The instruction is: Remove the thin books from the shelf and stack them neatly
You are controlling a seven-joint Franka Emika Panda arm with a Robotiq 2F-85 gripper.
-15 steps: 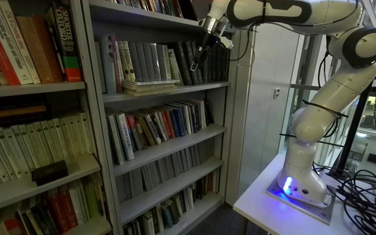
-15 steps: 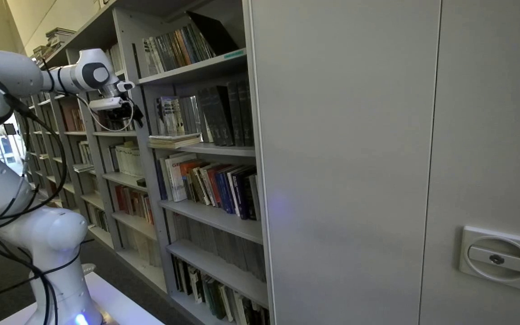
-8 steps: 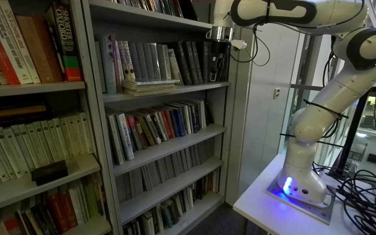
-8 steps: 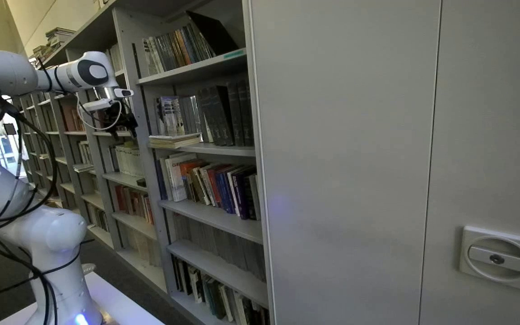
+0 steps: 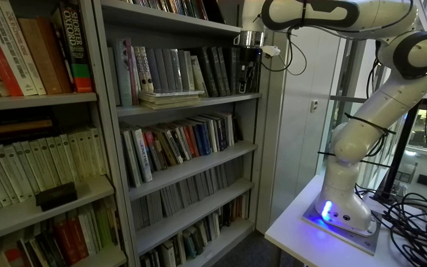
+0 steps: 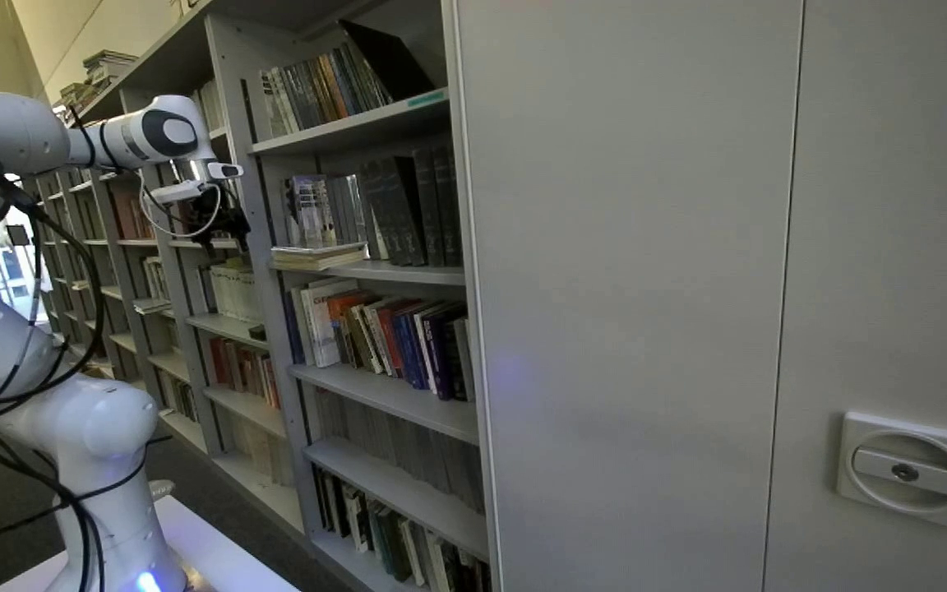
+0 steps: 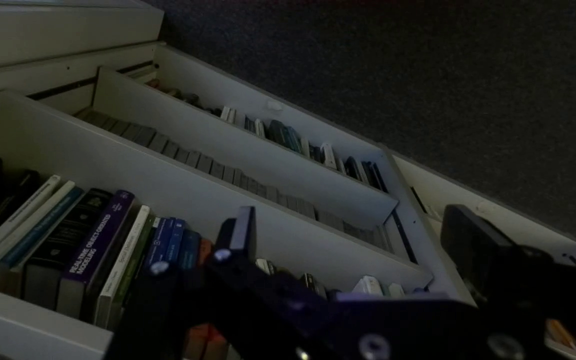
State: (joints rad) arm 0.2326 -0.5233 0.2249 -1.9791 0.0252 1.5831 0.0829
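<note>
A row of slim pale grey books (image 5: 198,187) stands upright on a grey metal shelf (image 5: 195,214). The row also shows in the wrist view (image 7: 208,166) and, dimly, in an exterior view (image 6: 399,440). A low pile of thin pale books (image 5: 171,99) lies flat on a higher board and juts past its front edge; it also shows in an exterior view (image 6: 317,256). My gripper (image 5: 242,88) points down in front of dark volumes at the right end of that higher board. In the wrist view my gripper (image 7: 353,230) is open, fingers wide apart, with nothing between them.
Multicoloured paperbacks (image 5: 184,139) fill the board between pile and grey row. Large dark volumes (image 5: 213,70) stand behind the gripper. A bookcase of thick red and cream volumes (image 5: 9,63) adjoins. A white cabinet (image 6: 630,288) borders the bookcase. My base stands on a white table (image 5: 291,230).
My gripper has swung from a slant to pointing straight down, moving right and lower in an exterior view during the first half second. Since then nothing has visibly moved. The books have not moved.
</note>
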